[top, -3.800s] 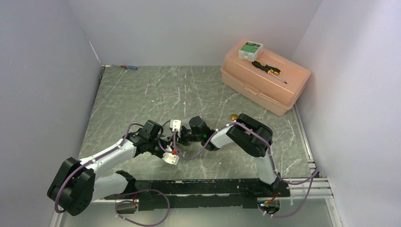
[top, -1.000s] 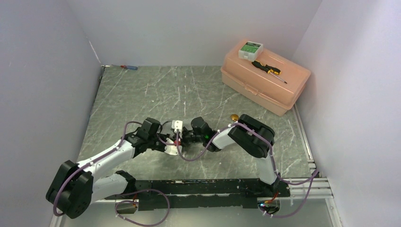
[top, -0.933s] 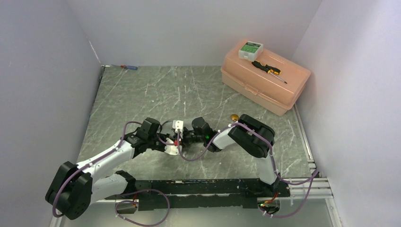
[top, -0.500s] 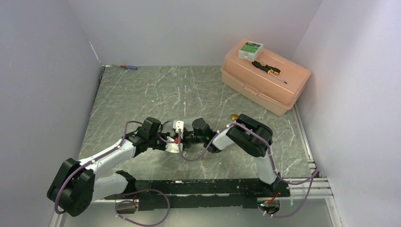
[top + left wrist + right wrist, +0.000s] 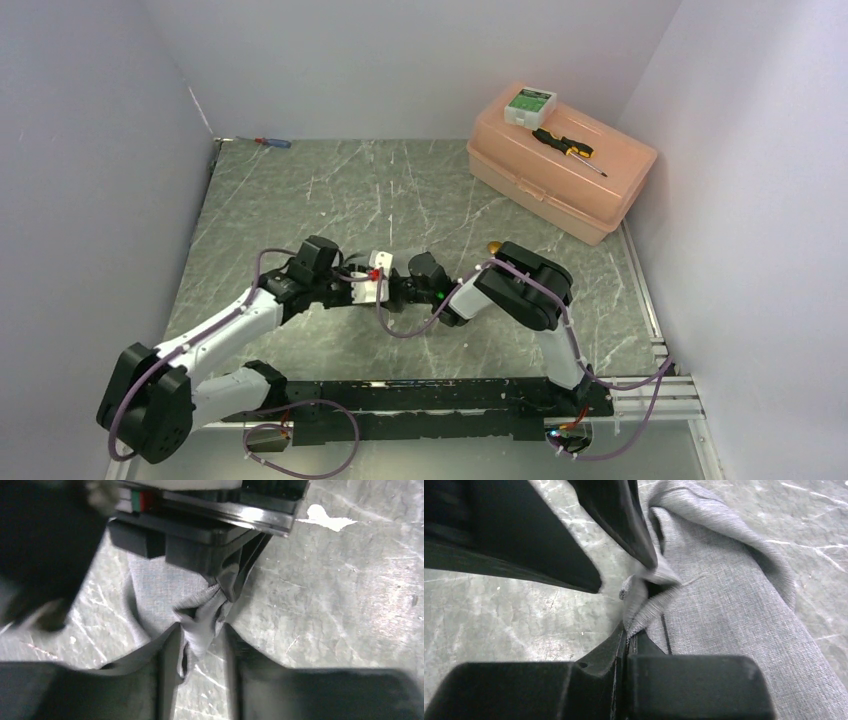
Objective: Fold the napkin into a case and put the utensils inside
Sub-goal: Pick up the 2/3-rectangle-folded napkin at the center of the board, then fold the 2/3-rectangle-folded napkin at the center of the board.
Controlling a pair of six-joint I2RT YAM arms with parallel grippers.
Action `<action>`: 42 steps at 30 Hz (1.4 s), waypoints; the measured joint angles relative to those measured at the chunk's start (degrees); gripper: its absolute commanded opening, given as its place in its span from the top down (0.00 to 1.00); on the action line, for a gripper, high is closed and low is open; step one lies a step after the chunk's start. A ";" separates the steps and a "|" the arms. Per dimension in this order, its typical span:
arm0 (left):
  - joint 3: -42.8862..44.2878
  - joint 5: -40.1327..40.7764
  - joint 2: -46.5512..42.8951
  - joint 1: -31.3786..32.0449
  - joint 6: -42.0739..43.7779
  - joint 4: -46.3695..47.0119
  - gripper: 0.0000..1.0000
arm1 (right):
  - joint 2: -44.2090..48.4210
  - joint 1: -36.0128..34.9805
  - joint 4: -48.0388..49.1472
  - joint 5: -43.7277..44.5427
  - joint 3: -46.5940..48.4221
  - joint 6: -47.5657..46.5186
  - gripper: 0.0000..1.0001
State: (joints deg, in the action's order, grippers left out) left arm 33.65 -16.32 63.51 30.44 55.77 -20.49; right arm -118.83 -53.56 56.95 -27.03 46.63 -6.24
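The grey napkin (image 5: 734,610) lies on the marbled table (image 5: 330,190) between the two wrists, bunched into a long band running diagonally away from the right gripper (image 5: 626,634), which pinches its edge. The left gripper (image 5: 200,632) is beside a fold with its fingers apart and empty. The left wrist has shifted farther from the bases than half a second ago. The overhead view hides the cloth, and only the wrist cameras show it.

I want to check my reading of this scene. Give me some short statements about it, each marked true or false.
1. The right fingers pinch a fold of the napkin. True.
2. A black-and-yellow screwdriver lies on the toolbox. True.
3. The napkin is spread flat. False: it is creased and bunched at the pinch.
4. Both screwdrivers lie on the toolbox. False: the red-and-blue screwdriver lies at the far left corner of the table.
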 measured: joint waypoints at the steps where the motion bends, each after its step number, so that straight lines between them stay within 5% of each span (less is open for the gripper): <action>1: 0.66 0.26 -0.72 -0.15 -0.79 -0.59 0.34 | 0.00 0.00 0.17 0.09 -0.11 0.52 1.00; 7: 3.76 0.11 -4.92 -6.16 -8.46 -2.84 0.07 | 0.00 0.09 0.70 0.13 -0.68 1.38 1.00; 15: 14.03 -2.14 8.48 -14.45 -18.93 -2.75 0.06 | 0.00 0.00 1.01 -0.35 -0.87 2.84 1.00; 22: 15.30 -4.35 15.56 -14.84 -20.35 -1.46 0.36 | 0.02 0.02 1.01 -0.55 -0.92 3.91 1.00; 34: 12.37 -4.85 18.45 -15.32 -18.71 1.38 0.44 | 0.02 2.23 0.81 -4.68 -0.20 10.71 1.00; 42: 10.60 -3.72 18.91 -15.37 -17.33 4.39 0.87 | 0.02 3.98 -3.19 -9.68 3.26 14.56 1.00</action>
State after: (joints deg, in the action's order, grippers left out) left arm 44.25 -20.03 82.41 15.07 38.44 -16.10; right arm -118.80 -49.58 53.76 -36.71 49.89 8.32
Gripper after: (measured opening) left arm 0.271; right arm 0.021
